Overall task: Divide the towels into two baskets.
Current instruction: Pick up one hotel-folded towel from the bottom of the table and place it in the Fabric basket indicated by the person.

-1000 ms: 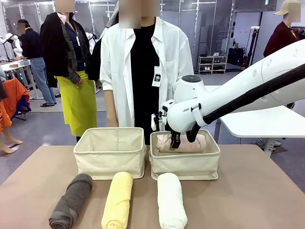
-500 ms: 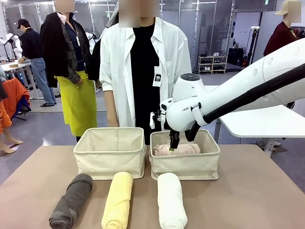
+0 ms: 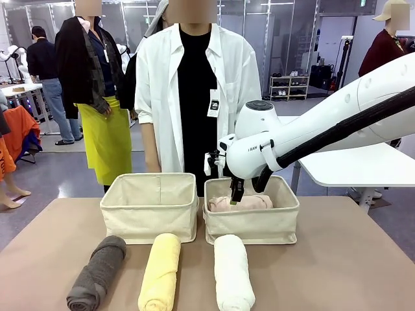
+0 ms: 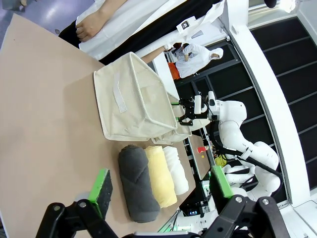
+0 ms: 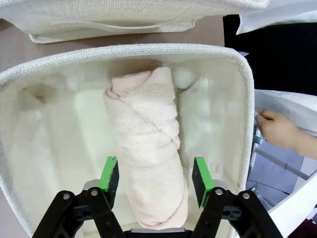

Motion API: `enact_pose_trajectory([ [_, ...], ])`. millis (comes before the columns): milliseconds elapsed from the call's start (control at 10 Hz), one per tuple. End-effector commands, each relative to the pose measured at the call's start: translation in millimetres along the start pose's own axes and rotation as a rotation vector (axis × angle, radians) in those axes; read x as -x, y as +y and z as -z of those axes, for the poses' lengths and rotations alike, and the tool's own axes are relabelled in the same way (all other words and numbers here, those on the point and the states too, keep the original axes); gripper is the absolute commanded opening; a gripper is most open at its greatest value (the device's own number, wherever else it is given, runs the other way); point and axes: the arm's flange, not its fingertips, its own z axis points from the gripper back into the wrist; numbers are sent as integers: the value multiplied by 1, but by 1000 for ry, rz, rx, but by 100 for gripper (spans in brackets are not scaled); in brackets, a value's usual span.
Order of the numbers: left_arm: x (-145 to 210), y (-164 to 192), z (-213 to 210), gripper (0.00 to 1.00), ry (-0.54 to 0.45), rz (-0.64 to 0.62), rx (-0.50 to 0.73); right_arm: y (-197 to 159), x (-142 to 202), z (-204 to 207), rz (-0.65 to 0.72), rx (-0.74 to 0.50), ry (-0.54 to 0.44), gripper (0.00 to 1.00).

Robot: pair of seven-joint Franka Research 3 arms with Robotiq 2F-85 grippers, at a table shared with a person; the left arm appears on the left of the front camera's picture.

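A pale pink towel lies loose in the right basket. My right gripper hangs open just above it, one green pad on each side of the roll; from the front this gripper sits over the basket's left half. The left basket holds nothing that I can see. In front of the baskets, three rolled towels lie side by side on the table: dark grey, pale yellow and white. My left gripper is open above the table, off to the side of the grey towel.
A person in a white shirt stands close behind the baskets, one hand hanging just past the right basket's far wall. The brown table has free room to the right of the white towel and left of the grey one.
The pink towel was held up at the rim of the right basket; my right gripper has let go and it now lies lower in the basket, with the gripper slightly higher.
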Motion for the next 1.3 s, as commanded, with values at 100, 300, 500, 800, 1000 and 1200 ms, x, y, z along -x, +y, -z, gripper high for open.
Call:
enact_pose_trajectory([
  [100,0,-1,-3,100,-6,6,5,0,0,-1,-9,4,4,75],
  [300,0,-1,-3,100,-6,6,5,0,0,-1,-9,4,4,75],
  [500,0,-1,-3,100,-6,6,5,0,0,-1,-9,4,4,75],
  [800,0,-1,-3,100,-6,6,5,8,24,-64,75,6,-11,75],
  [1000,0,-1,-3,100,-6,6,5,25,57,-103,200,-91,-100,75],
  [1200,0,-1,-3,100,-6,6,5,50,100,-125,384,-178,-220,75],
])
